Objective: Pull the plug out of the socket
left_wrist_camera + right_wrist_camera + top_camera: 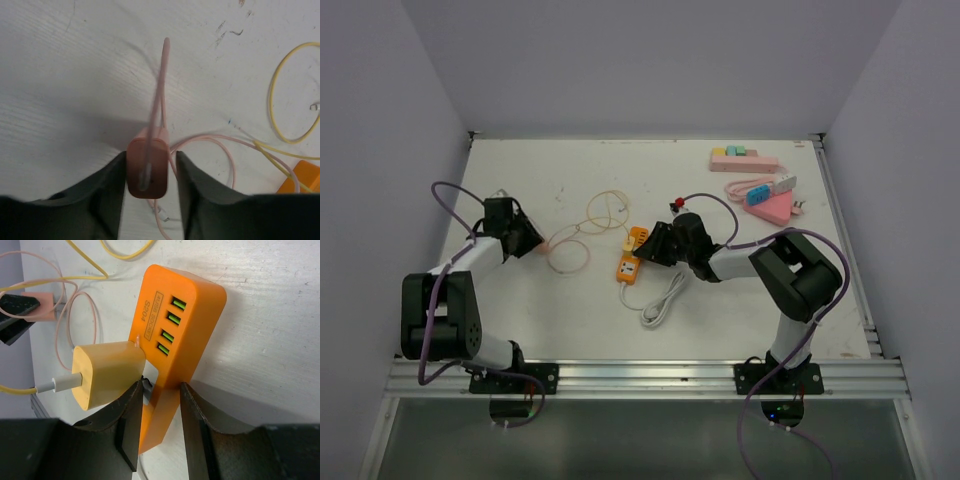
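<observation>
Near the middle of the tabletop (560,170), a yellow block-shaped plastic plug (107,372) sits in the orange plastic socket strip (185,330). The right end effector (159,407) clamps that strip, likely bracing it. Well apart, the left end effector (150,175) is opening around a pink plastic plug (147,165), apparently already free.

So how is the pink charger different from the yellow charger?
The pink charger is between the left claw's opening fingers, away from any socket; the yellow charger is plugged into the orange power strip, which the right claw grips. The pink charger has a pink cable; the yellow charger has a white connector in it. Both are small rounded blocks with a cable attached.
</observation>
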You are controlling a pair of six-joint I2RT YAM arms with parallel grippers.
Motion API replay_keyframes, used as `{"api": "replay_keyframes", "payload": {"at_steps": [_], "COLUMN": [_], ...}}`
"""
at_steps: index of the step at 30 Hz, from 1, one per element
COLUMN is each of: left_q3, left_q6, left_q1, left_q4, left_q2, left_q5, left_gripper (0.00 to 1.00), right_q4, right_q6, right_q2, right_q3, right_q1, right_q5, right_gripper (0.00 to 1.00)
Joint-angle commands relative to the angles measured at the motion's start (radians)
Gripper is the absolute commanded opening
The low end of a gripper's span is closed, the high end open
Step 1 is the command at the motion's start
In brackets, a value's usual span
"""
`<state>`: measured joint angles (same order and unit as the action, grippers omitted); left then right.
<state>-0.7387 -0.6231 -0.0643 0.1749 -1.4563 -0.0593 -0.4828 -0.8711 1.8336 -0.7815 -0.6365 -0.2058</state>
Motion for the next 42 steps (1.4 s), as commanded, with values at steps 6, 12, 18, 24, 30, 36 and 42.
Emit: {"api": "replay_keyframes", "payload": {"at_steps": [6,12,18,24,30,36,42], "left_q3": [0.022,-0.024,-0.027,-0.004,-0.039,-0.137,-0.234], "left_q6": [-0.024,0.037,0.095,0.062,0.054,0.077,0.095], "left_q1": [-0.003,-0.002,0.052,0.362,0.66,0.822,0.851], "left_q4": [-0.012,0.141,0.222,0.198,0.134,0.077,0.045], "left_q2": [0.118,0.252,0.425,0.508,0.409,0.211,0.039], "left_q5": [0.055,0.148,0.116,0.128,0.262,0.383,0.435], "left_gripper": [0.85,1.0,0.99,1.0,1.0,0.99,0.98], "right_q4": [0.154,0.153,0.145,0.133,0.113,0.093,0.053], "right_q6": [0.08,0.08,0.073,0.063,0.05,0.032,0.009], "right_q2": [0.049,0.029,-0.002,-0.017,-0.016,-0.011,0.007], "right_q3": [0.044,0.05,0.059,0.073,0.083,0.097,0.119], "right_q1": [-0.014,-0.015,-0.017,-0.017,-0.017,-0.019,-0.015], "right_q5": [0.014,0.011,0.005,0.002,-0.003,-0.024,-0.046], "right_gripper": [0.38,0.38,0.38,0.38,0.38,0.37,0.36]}}
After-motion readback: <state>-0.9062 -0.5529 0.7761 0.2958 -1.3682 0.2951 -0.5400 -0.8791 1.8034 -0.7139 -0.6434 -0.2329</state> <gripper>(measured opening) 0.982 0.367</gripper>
